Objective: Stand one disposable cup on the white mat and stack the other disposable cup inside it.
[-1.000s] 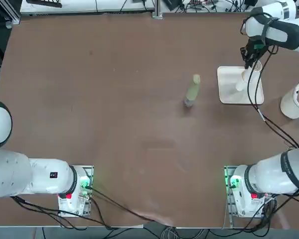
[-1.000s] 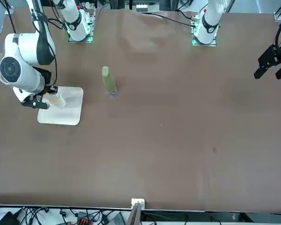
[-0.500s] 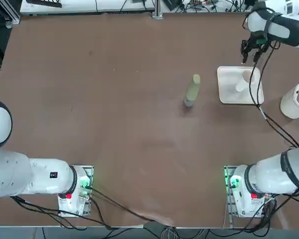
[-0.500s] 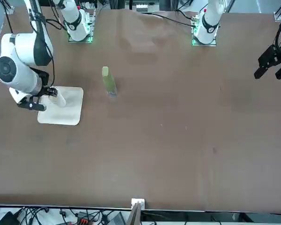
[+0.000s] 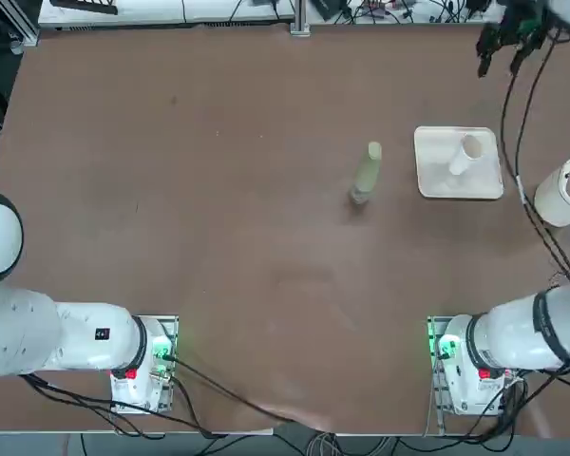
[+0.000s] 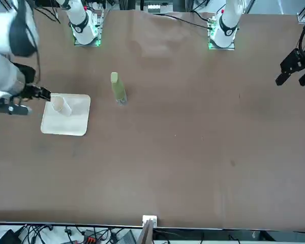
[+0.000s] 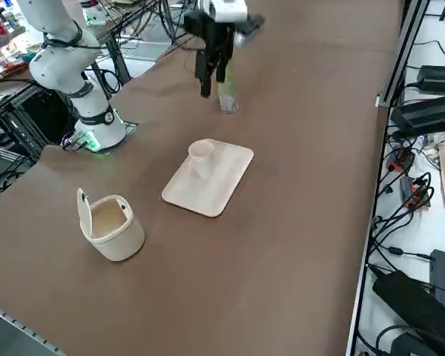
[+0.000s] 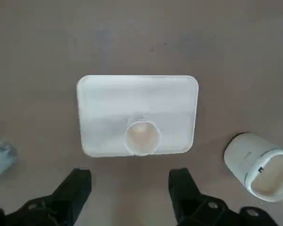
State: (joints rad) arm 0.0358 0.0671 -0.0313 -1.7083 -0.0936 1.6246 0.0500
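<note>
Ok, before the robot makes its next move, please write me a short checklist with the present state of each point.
1. White mat lies flat on the table: ok.
2. Cup stands upright on the mat, mouth up: ok.
3. Right gripper is clear of the cup and mat, above the table: ok.
4. Its fingers are open with nothing between them: ok.
5. Second cup is stacked inside the first: cannot tell; only one rim shows.
6. White bin stands off the mat: ok.
</note>
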